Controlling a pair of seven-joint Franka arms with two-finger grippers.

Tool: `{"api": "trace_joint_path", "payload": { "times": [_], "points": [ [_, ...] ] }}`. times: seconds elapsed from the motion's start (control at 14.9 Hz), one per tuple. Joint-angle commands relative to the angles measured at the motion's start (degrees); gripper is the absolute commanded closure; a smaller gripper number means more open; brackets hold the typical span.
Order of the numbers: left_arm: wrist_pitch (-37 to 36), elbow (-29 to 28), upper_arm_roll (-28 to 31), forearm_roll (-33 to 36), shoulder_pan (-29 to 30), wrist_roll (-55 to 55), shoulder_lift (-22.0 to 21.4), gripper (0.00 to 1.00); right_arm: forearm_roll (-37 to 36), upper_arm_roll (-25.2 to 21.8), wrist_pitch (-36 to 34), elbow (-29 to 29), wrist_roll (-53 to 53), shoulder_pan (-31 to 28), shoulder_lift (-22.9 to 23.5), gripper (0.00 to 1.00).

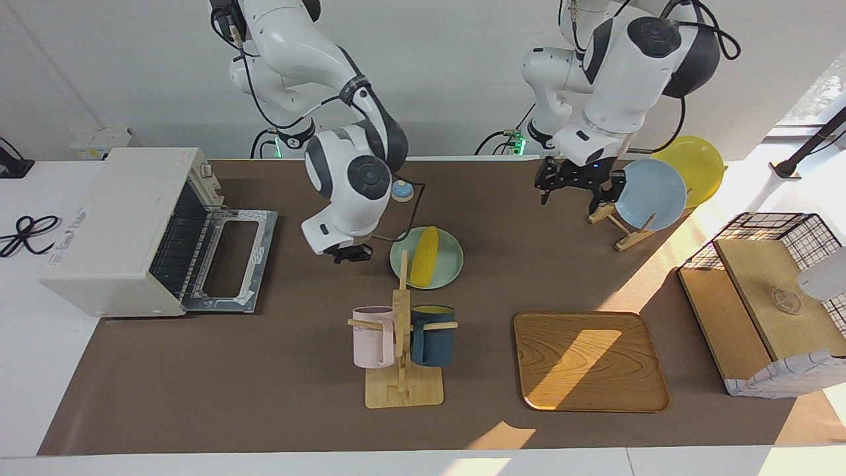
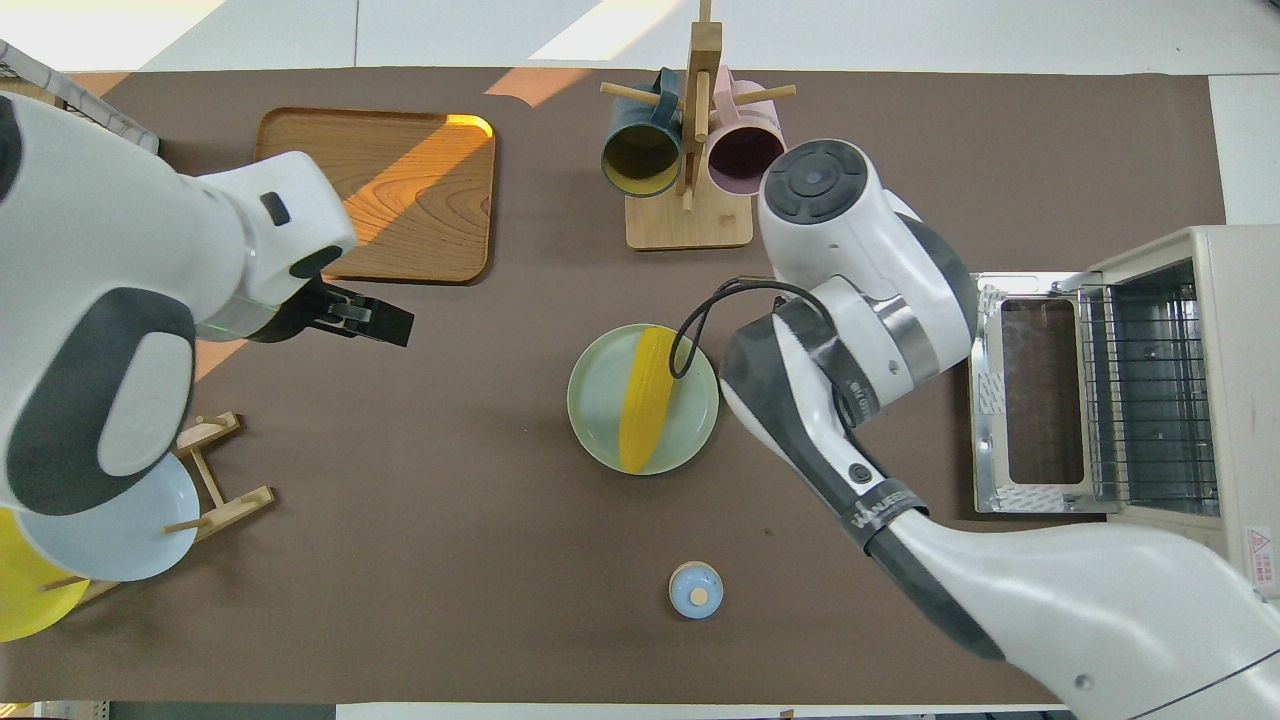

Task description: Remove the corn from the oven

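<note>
The corn (image 1: 424, 256) is a smooth, bright yellow cob with tapered ends, lying across a pale green plate (image 1: 449, 264) near the middle of the tabletop (image 1: 264, 396). It is out of the oven (image 1: 119, 231), which stands at the right arm's end of the tabletop with its door (image 1: 231, 261) dropped flat and its wire rack showing.

The right hand (image 1: 350, 253) hangs low just beside the plate, toward the oven. In the facing view its dark tip shows under the wrist, holding nothing, though I cannot tell whether its fingers are spread or pressed together; in the overhead view the arm's own wrist hides it. The left hand (image 1: 574, 182) hangs over the tabletop beside a wooden rack carrying a blue plate (image 1: 651, 193) and a yellow plate (image 1: 697, 165). It grips nothing, and its fingers are spread wide.

The overhead view shows the insides of the two mugs on the mug stand (image 2: 690, 215) and a small blue bell (image 2: 696, 589) nearer the robots than the green plate. A wooden tray (image 2: 390, 200) lies toward the left arm's end.
</note>
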Motion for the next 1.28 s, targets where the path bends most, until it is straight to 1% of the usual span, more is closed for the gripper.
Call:
{"api": "trace_joint_path", "payload": {
  "times": [0.0, 0.07, 0.13, 0.34, 0.4, 0.54, 0.67, 0.87, 0.94, 1.01, 1.08, 1.21],
  "points": [
    [7.02, -3.02, 0.87, -1.71, -5.6, 0.06, 2.89, 0.0, -0.92, 1.01, 12.13, -14.02, -7.34, -9.99, -5.22, 1.0],
    [9.14, -3.03, 0.87, -2.15, -7.45, -0.2, 5.08, 0.0, -0.92, 1.01, 14.25, -16.23, -7.97, -11.23, -5.75, 1.0],
    [10.72, -2.94, 0.87, -4.15, -9.12, -1.42, 7.02, 0.0, -0.92, 0.92, 15.93, -17.47, -8.06, -12.11, -5.93, 1.0],
    [15.82, -2.68, 0.79, -5.4, -12.91, -1.96, 11.85, 0.0, -1.88, 0.92, 16.56, -18.36, -8.06, -12.74, -5.93, 1.0],
    [17.75, -2.33, 0.87, -5.93, -14.66, -2.05, 14.22, 0.0, -2.67, 0.92, 16.73, -18.53, -8.15, -12.74, -5.84, 1.0],
    [21.62, -2.32, 0.87, -7.42, -17.3, -3.79, 17.22, 0.0, -7.22, 0.92, 15.6, -18.8, -8.15, -12.83, -5.93, 1.0],
    [25.13, -1.54, 1.05, -7.43, -20.38, -7.48, 20.9, 0.0, -11.19, 0.92, 12.79, -18.62, -8.06, -13.0, -6.45, 1.0],
    [26.99, -1.62, 1.22, -7.43, -21.18, -8.46, 22.68, 0.0, -11.9, 0.92, 11.03, -18.45, -8.15, -13.27, -7.16, 1.0],
    [27.78, -1.71, 1.23, -6.9, -21.44, -10.38, 23.9, 0.0, -13.04, 0.92, 10.67, -18.01, -8.76, -13.27, -7.33, 1.0],
    [29.53, -2.32, 1.31, -6.81, -22.06, -11.62, 24.17, 0.0, -14.7, 0.92, 8.84, -16.79, -12.07, -13.27, -8.29, 1.0],
    [29.81, -2.67, 1.31, -6.72, -22.06, -11.63, 24.18, 0.0, -14.98, 0.92, 6.21, -15.3, -17.33, -13.79, -10.04, 1.0],
    [29.98, -3.11, 1.31, -6.72, -22.06, -11.8, 24.18, 0.0, -14.63, 1.09, 3.38, -12.92, -27.96, -17.46, -13.64, 1.0]
  ]
}}
